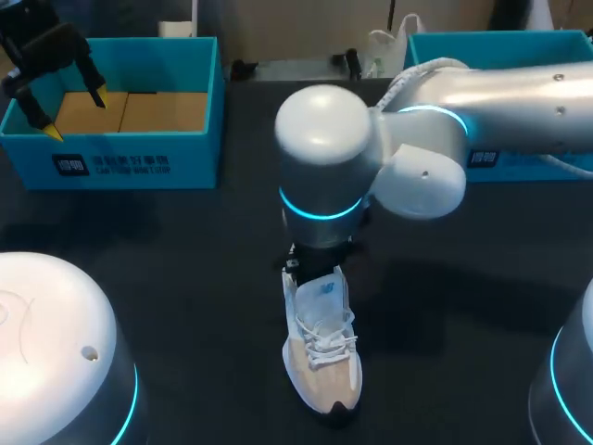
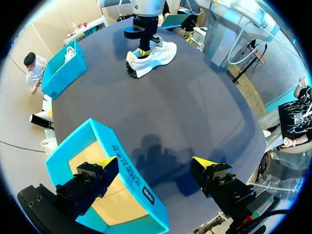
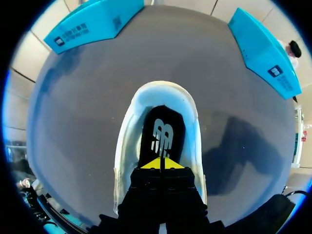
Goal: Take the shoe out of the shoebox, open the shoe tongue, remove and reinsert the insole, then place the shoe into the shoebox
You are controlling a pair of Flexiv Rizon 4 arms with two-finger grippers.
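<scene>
A white and beige shoe stands on the dark table near the front middle, toe toward the front edge. My right arm reaches in from the right, and its wrist hides its gripper from above at the shoe's heel. In the right wrist view the right gripper is shut, its yellow tips together inside the shoe, resting on the black insole. My left gripper hangs open over the open blue shoebox at the back left, holding nothing. The left wrist view shows the left gripper above the shoebox's edge, with the shoe far ahead.
A second blue box stands at the back right, behind my right arm; it shows again as the second box in the left wrist view. Dark table lies between the boxes and the shoe.
</scene>
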